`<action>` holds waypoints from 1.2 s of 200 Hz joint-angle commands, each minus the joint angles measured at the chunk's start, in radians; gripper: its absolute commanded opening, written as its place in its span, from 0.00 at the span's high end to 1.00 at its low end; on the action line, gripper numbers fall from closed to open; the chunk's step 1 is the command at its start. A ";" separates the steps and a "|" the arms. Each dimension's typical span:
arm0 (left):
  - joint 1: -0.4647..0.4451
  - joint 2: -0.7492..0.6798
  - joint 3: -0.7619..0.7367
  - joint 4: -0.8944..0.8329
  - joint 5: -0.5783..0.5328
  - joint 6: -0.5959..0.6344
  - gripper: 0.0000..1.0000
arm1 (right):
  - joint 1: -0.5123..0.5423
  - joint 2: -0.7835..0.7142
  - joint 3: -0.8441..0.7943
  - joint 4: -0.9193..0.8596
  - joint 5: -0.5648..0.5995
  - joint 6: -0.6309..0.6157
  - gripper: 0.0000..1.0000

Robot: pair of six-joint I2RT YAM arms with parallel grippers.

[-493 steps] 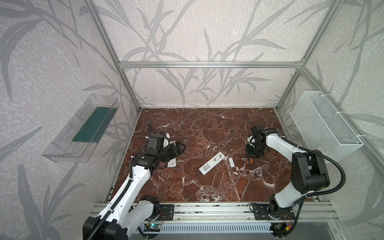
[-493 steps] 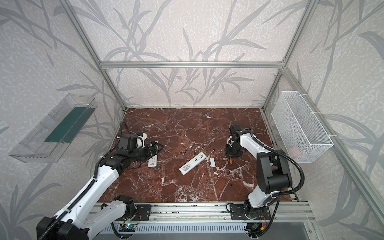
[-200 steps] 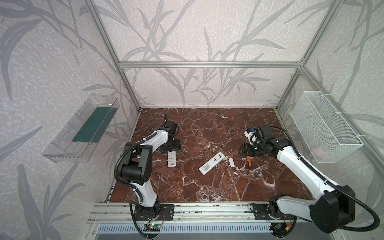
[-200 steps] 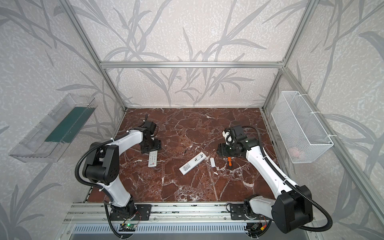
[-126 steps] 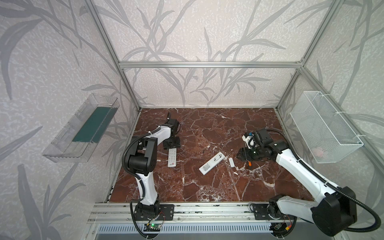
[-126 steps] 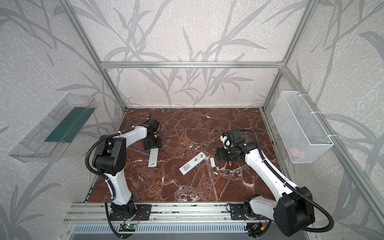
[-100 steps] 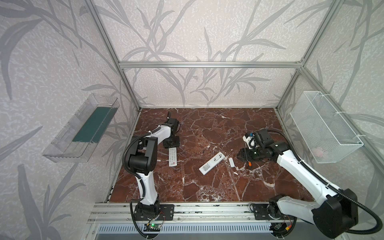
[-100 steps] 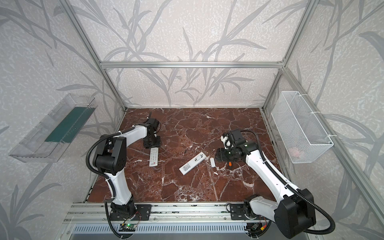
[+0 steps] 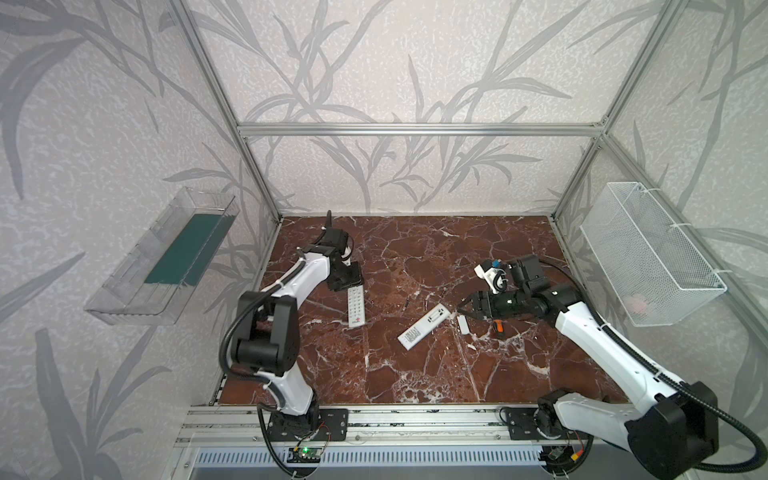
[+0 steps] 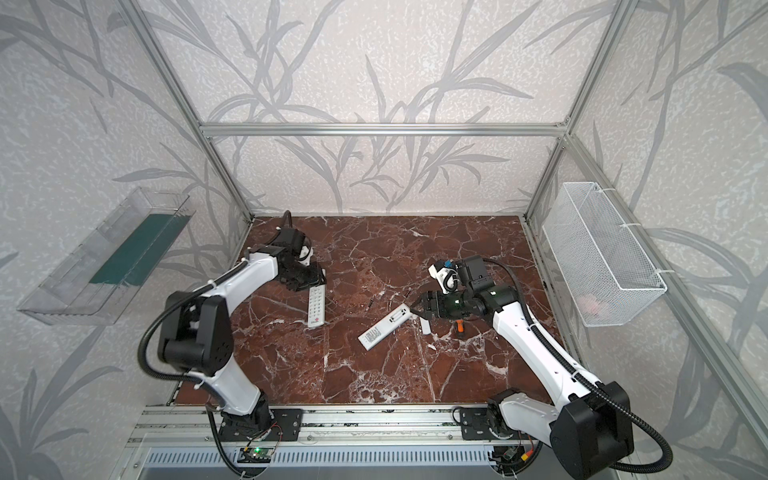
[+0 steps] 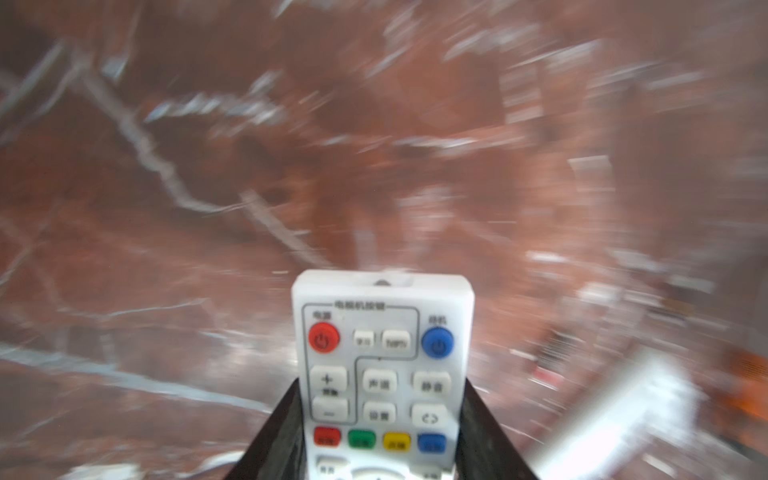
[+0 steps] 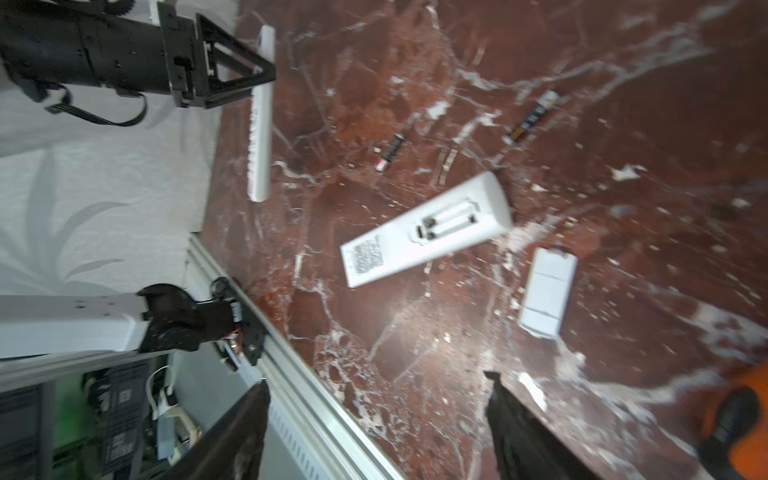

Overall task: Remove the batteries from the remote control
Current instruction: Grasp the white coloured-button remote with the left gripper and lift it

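In both top views 2 batteries [image 9: 408,302] are specks on the worktop [image 9: 415,249], far of the open-backed remote [image 9: 424,326]. Left wrist view, blurred: left end effector [image 11: 381,384] clamps a button-up remote [image 11: 382,353]. Right wrist view: right end effector [image 12: 378,381] apart, empty.

Bright, sharp top views; left wrist view blurred beyond the remote [image 11: 382,365].

The counter [image 9: 415,365] looks like polished red-brown marble with white veins, the face-up remote [image 11: 382,361] and the face-down remote [image 12: 424,228] are of smooth white plastic, the basket [image 9: 648,266] at the right of the frame is white wire mesh, and the tray [image 9: 137,291] at the left is clear glossy plastic.
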 commanded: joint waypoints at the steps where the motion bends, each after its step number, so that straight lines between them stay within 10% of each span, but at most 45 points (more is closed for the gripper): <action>1: -0.002 -0.177 -0.060 0.262 0.372 -0.091 0.74 | 0.007 -0.029 0.005 0.201 -0.276 0.055 0.11; 40: -0.025 -0.299 -0.250 1.012 0.687 -0.585 0.75 | 0.050 -0.061 0.044 0.343 -0.362 0.119 0.05; 102: -0.168 -0.231 -0.295 1.764 0.768 -1.104 0.76 | 0.151 -0.026 0.149 0.403 -0.372 0.145 0.02; 202: -0.267 -0.258 -0.333 1.700 0.743 -1.017 0.76 | 0.260 0.126 0.286 0.421 -0.339 0.145 0.08; 240: -0.267 -0.297 -0.332 1.555 0.721 -0.908 0.76 | 0.290 0.149 0.280 0.432 -0.320 0.158 0.24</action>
